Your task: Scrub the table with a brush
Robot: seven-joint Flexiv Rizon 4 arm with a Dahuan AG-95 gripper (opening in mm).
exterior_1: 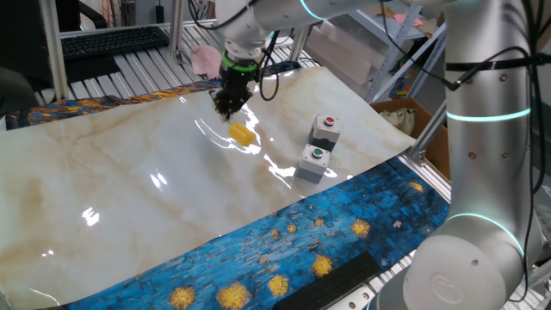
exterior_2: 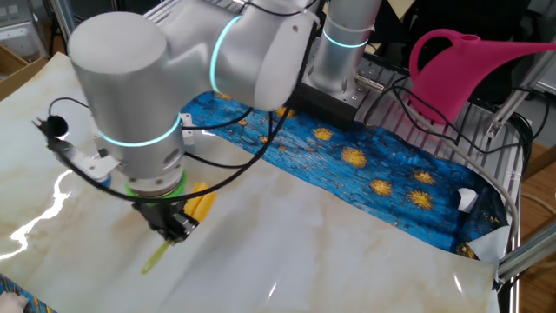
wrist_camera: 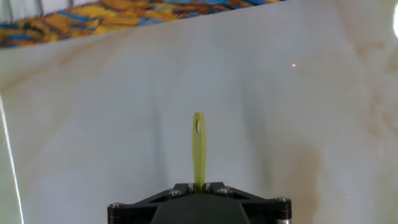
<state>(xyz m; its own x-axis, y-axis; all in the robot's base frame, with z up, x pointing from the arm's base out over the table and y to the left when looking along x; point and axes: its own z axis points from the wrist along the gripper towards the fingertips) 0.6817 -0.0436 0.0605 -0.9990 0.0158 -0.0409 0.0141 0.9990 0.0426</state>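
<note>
The cream marble-patterned table [exterior_1: 129, 172] fills the middle of both fixed views and also shows in the other fixed view [exterior_2: 347, 252] and the hand view [wrist_camera: 298, 93]. The yellow brush [exterior_1: 243, 135] is held a little above the table, its blocky head just right of my gripper [exterior_1: 229, 105]. In the other fixed view the gripper [exterior_2: 175, 228] is shut across the brush [exterior_2: 201, 202], with the thin handle poking out to the lower left. In the hand view the brush handle [wrist_camera: 198, 146] comes straight out from between the closed fingers of the gripper [wrist_camera: 199, 185].
Two grey button boxes [exterior_1: 325, 130] [exterior_1: 313, 163] stand on the table right of the brush. Blue cloth with yellow flowers [exterior_1: 301, 241] edges the near side. A pink watering can [exterior_2: 469, 61] sits on the metal bench. A cardboard box [exterior_1: 405, 112] is at the right.
</note>
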